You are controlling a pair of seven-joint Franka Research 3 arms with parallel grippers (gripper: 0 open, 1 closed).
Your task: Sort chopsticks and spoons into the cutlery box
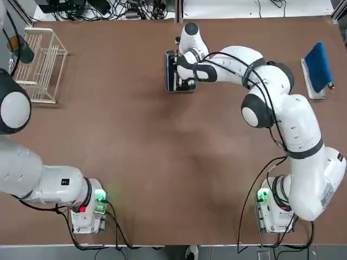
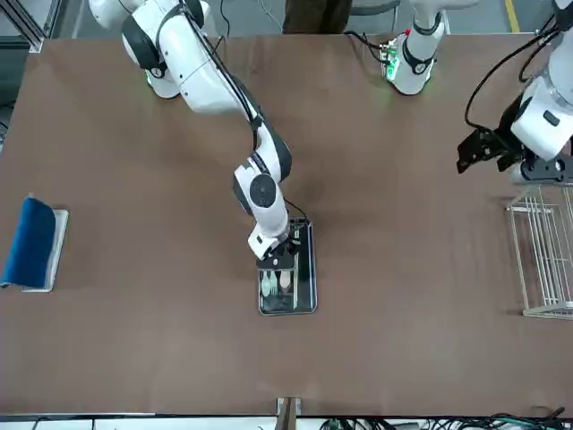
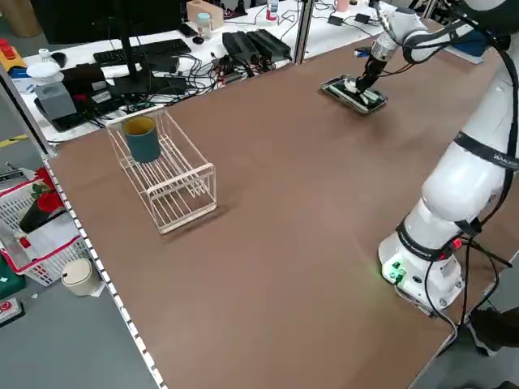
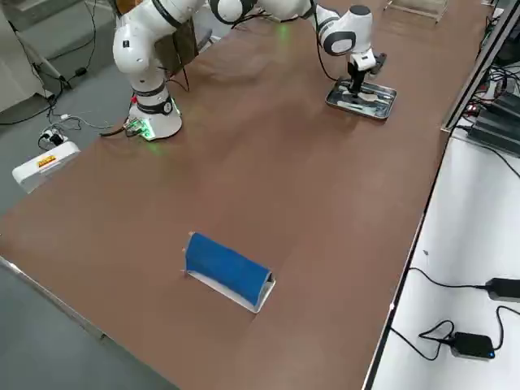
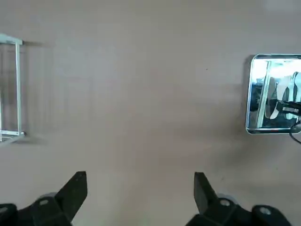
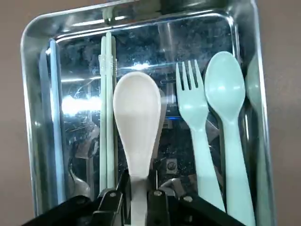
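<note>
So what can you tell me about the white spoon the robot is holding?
The white spoon is cream-coloured, smooth and looks like plastic, with an oval bowl and a narrow handle. The right gripper pinches its handle, holding it inside the shiny metal cutlery box. It sits between the pale chopsticks and a mint-green fork. Whether it touches the bottom can't be seen.

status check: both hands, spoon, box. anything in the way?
Right hand shut on cream spoon, low over cutlery box. Chopsticks, fork, mint spoon already inside. Left hand open, parked near wire rack. Nothing blocking.
</note>
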